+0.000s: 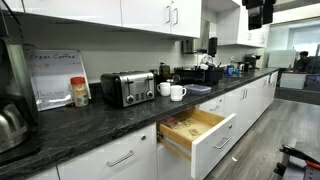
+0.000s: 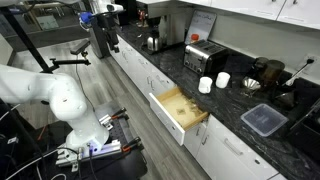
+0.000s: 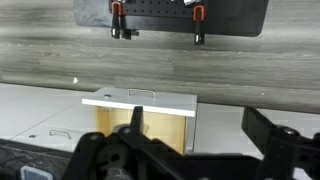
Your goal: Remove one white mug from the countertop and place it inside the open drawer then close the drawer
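- The countertop (image 1: 100,118): a long, dark, speckled stone surface over white cabinets.
- The drawer (image 2: 180,108): standing open below the counter's front edge, about halfway along it, showing a pale wood interior.
- My pincer (image 3: 222,150): well apart from the counter and facing the drawer in the wrist view. Its two dark fingers stand spread with nothing between them.
- The white mug (image 2: 205,85): upright near the front edge, just above the drawer, beside its twin (image 2: 223,80) and near the toaster (image 2: 200,58).
- Handling, as I judge it: glazed ceramic is rigid, fairly light, slippery, and chips if knocked. I would pinch one wall over the rim, away from the handle.
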Robot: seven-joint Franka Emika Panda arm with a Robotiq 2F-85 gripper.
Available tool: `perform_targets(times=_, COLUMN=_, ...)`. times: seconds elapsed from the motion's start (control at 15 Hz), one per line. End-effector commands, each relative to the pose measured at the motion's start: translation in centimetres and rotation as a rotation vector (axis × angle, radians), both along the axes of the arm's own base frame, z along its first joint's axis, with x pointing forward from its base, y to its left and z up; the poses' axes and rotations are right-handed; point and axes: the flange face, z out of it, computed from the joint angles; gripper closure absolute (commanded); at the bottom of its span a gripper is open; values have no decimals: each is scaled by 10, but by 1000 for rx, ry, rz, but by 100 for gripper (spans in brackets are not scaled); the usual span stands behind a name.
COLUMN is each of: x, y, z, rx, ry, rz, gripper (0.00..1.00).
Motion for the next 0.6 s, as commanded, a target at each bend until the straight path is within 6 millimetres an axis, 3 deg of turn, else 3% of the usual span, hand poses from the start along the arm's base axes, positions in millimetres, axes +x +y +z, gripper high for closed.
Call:
perform_targets(times=0.0, x=28, y=-10, z=-1, rx=-6, ry=-32, rz=7, gripper=0)
perform_targets(times=0.53, x=106, y=-51, z=-22, rx=53, ry=-100, rz=-21, gripper=0)
